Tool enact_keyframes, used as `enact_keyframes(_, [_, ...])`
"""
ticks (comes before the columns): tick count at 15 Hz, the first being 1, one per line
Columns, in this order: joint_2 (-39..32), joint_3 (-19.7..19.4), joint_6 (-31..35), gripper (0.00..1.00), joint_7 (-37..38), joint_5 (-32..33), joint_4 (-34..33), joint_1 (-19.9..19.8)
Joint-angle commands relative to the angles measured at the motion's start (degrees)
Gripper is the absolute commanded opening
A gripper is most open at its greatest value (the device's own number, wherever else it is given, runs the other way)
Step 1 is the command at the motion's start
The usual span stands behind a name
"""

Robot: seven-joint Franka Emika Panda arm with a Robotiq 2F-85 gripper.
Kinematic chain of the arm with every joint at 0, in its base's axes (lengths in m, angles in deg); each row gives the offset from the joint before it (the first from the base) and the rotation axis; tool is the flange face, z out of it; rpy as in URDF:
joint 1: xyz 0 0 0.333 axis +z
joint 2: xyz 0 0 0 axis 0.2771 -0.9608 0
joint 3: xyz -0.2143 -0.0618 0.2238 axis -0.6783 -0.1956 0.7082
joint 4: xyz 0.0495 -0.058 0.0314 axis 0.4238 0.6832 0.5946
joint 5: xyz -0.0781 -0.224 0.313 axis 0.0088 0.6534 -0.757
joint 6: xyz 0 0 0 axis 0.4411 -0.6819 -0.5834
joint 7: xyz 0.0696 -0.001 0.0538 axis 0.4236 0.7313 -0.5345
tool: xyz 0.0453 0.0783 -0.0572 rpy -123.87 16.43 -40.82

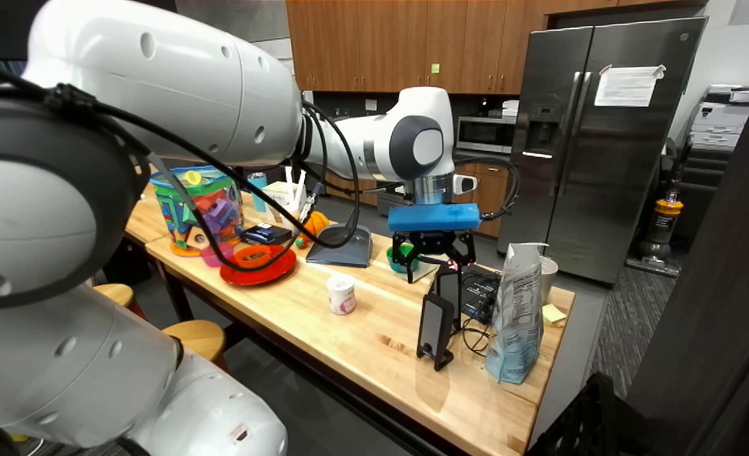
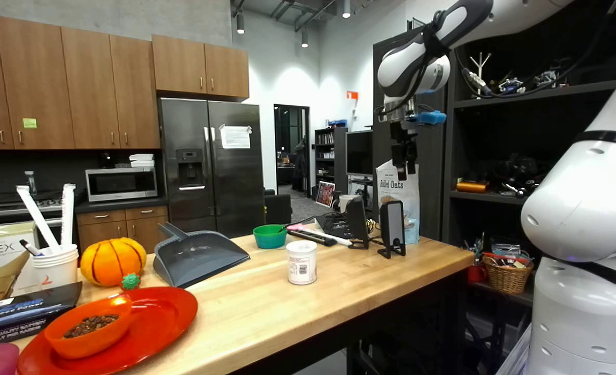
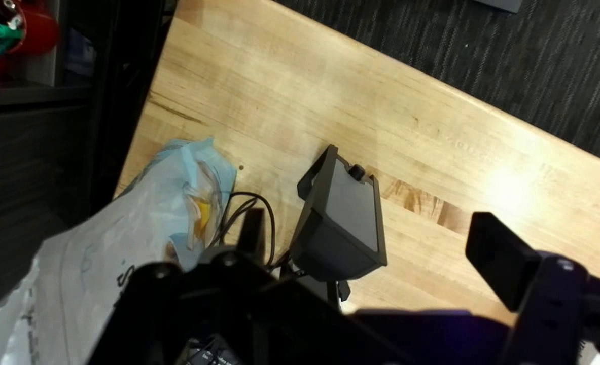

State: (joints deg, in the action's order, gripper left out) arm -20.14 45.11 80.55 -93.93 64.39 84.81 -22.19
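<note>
Light wooden planks make up the table (image 1: 374, 345) in this kitchen, and above one end of it hangs my claw (image 1: 434, 271), its jaws spread wide; the wrist view shows its fingers (image 3: 502, 261) well apart. I lay a clock face over an exterior view, centred on my claw. At six o'clock the front speaker (image 1: 435, 328), black with a grey face, stands upright, and just behind it I see the rear speaker (image 1: 448, 288), partly hidden. Both are nearest to me, lower than the claw and apart from it.

Farther out, at four o'clock, I find a dark device (image 1: 477, 296) and, beyond it on the same line, a bag of rolled oats (image 1: 515, 323) standing upright. Between eight and nine o'clock sits a white tub (image 1: 341, 294); from that tub, in an exterior view, a green bowl (image 2: 269, 238) is at ten o'clock. Between nine and ten on my clock lies a grey dustpan (image 1: 342, 248). Well out at nine o'clock, a red plate (image 1: 263, 277) carries an orange bowl (image 2: 99, 344).

Past the table, a steel refrigerator (image 1: 627, 152) stands at two o'clock, and wooden cupboards (image 1: 399, 47) line the wall at twelve.
</note>
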Motion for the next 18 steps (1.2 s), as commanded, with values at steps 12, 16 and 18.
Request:
enact_keyframes(12, [7.93, 9.13, 1.81, 1.00, -10.47, -9.46, 13.53, 11.44])
enact_keyframes(16, [6.34, 16.97, 2.98, 1.00, -2.93, -15.28, 16.11, 20.05])
enact_keyframes(18, [4.99, 19.67, 4.63, 1.00, 0.46, -14.81, 16.61, 22.49])
